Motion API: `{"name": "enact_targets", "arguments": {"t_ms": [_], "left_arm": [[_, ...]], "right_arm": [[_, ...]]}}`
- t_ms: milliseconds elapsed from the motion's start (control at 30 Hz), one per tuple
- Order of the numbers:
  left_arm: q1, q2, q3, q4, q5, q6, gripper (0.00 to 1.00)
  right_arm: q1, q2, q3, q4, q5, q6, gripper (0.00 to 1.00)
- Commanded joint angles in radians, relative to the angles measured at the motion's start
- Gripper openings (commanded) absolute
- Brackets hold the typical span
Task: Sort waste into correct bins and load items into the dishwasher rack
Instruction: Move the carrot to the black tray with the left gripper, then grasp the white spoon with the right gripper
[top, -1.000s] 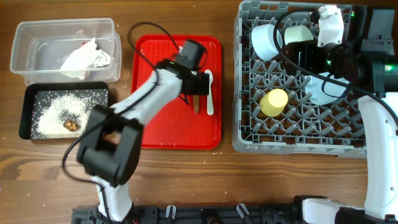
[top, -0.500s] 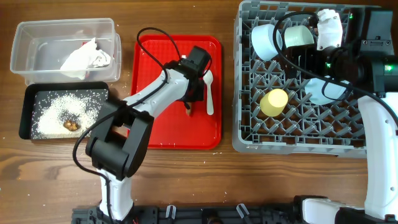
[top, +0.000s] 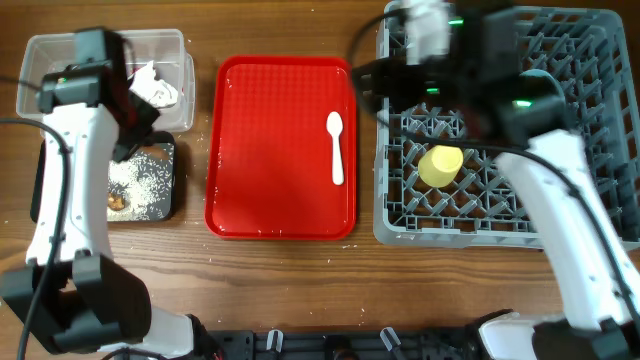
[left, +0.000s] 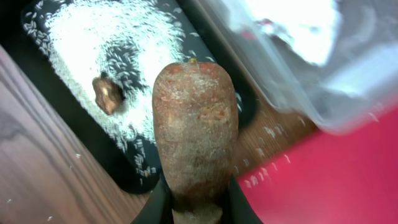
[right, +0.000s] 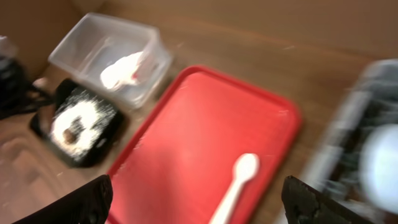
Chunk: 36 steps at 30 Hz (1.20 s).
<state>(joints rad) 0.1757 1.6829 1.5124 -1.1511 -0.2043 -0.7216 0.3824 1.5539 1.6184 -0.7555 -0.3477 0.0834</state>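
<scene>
So the left arm is doing the waste-sorting bit right now: the left end effector (left: 196, 208) is clamped tight on the brown root-like stick (left: 194, 124), fingers pinching its lower end, and it's holding it up in the air over by the two bins. From the wrist view the stick is hanging above the black tray (left: 93, 149), where the rice grains (left: 81, 37) and the little brown lump (left: 107, 93) are already sitting, with the clear tub (left: 348, 93) just beside it holding the crumpled wrapper (top: 150, 88). I'm guessing food scraps are going in the black tray, so the next move is looking like: centre the stick over the tray rather than its corner, drop lower, then let go so it isn't bouncing out onto the counter (top: 280, 280). Meanwhile the right end effector (right: 199, 205) is hovering with its fingers spread wide and nothing between them, reaching out from over the dishwasher rack (top: 500, 225) toward the red tray (top: 270, 150). That wrist view is pretty blurry, but the white spoon (top: 336, 148) is lying alone on the tray and seems to be the target. It's thin and flat, so it'll need a low, lined-up pinch. The yellow cup (top: 440, 165) is already sitting in the rack.
</scene>
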Motion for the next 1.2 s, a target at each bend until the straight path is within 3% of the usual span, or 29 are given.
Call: {"name": "enact_targets", "arguments": {"t_ms": [0,200,267,400,500,600,700,767,800,833,967,1167], "left_arm": [[0.078,0.033,-0.127,0.073,-0.002,-0.050,0.04],[0.135,0.034,-0.408,0.413,-0.003,-0.050,0.04],[0.135,0.034,-0.486,0.531,-0.003,-0.050,0.09],[0.135,0.034,-0.528,0.587,-0.003,-0.050,0.56],[0.135,0.034,-0.526,0.586,-0.002,-0.046,0.61],[0.134,-0.008,-0.488,0.500,0.035,0.057,0.56],[0.134,-0.113,-0.447,0.401,0.039,0.137,0.62],[0.134,-0.183,-0.447,0.386,0.039,0.154,0.74],[0.134,-0.212,-0.447,0.379,0.039,0.154,0.92],[0.134,-0.231,-0.447,0.371,0.039,0.154,1.00],[0.134,-0.240,-0.447,0.369,0.039,0.154,1.00],[0.134,-0.240,-0.447,0.369,0.039,0.154,1.00]], "right_arm": [[0.132,0.098,0.009,0.036,0.069,0.058,0.88],[0.259,0.265,0.009,0.089,0.247,0.132,0.88],[0.262,0.301,0.009,0.113,0.247,0.127,0.88],[0.262,0.308,0.009,0.118,0.271,0.130,0.87],[0.262,0.309,0.009,0.116,0.304,0.137,0.86],[0.262,0.309,0.009,0.114,0.307,0.138,0.83],[0.262,0.340,0.009,0.093,0.369,0.214,0.81],[0.262,0.378,0.009,0.068,0.370,0.269,0.76],[0.261,0.403,0.009,0.057,0.374,0.299,0.72],[0.261,0.424,0.009,0.051,0.378,0.325,0.68],[0.248,0.499,0.009,0.038,0.400,0.423,0.57],[0.200,0.583,0.009,0.014,0.401,0.447,0.56]]}}
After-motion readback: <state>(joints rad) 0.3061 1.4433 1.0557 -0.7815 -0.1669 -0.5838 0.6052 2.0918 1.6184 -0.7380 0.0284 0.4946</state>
